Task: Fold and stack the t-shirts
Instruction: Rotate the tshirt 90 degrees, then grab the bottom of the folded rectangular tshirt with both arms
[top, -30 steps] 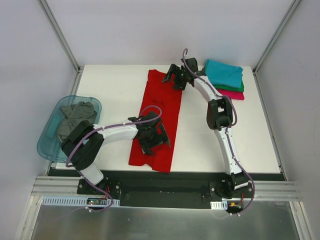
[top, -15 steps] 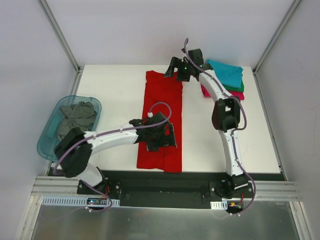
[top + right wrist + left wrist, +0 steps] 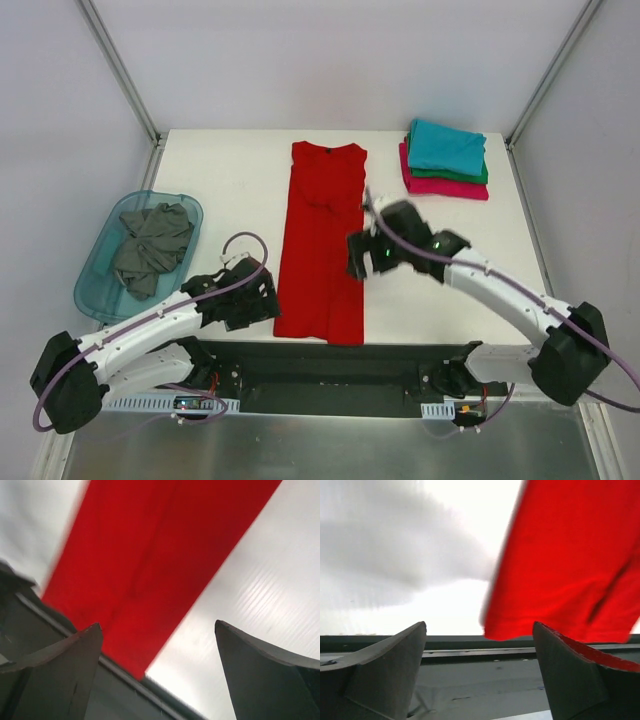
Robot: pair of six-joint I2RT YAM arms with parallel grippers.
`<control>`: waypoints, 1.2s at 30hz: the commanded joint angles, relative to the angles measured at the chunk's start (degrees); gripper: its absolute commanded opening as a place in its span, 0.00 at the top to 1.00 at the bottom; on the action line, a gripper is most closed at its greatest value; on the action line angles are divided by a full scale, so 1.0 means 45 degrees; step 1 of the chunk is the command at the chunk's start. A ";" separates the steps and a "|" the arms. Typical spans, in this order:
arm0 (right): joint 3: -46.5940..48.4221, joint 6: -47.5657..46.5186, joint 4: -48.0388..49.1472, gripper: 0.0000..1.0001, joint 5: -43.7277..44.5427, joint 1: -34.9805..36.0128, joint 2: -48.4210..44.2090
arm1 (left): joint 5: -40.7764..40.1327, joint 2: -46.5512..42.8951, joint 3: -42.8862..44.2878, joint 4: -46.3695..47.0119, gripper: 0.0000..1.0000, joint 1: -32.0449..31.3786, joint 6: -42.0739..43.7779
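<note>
The red t-shirt [image 3: 322, 245] lies folded into a long narrow strip down the middle of the table, neck at the far end. It also shows in the left wrist view [image 3: 570, 565] and in the right wrist view [image 3: 155, 565]. My left gripper [image 3: 262, 300] is open and empty just left of the strip's near end. My right gripper [image 3: 362, 258] is open and empty at the strip's right edge. A folded stack, teal t-shirt [image 3: 446, 146] over green [image 3: 470, 177] over magenta-pink [image 3: 450, 188], sits at the far right. The dark grey t-shirt [image 3: 150, 245] lies crumpled in the tub.
The translucent blue tub [image 3: 96, 270] stands at the table's left edge. The table's near edge and the black base rail [image 3: 330, 365] run just below the red shirt's hem. Metal frame posts stand at the far corners.
Both open grippers came away from the red shirt, the left one moving left; the right arm came from the far neck end to mid-table. The shirt now lies straight and flat.
</note>
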 commanded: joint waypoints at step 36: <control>-0.5412 0.7374 0.0574 0.60 0.4622 0.7868 0.0847 | 0.2647 0.1648 -0.1668 0.1939 1.00 0.0314 0.0163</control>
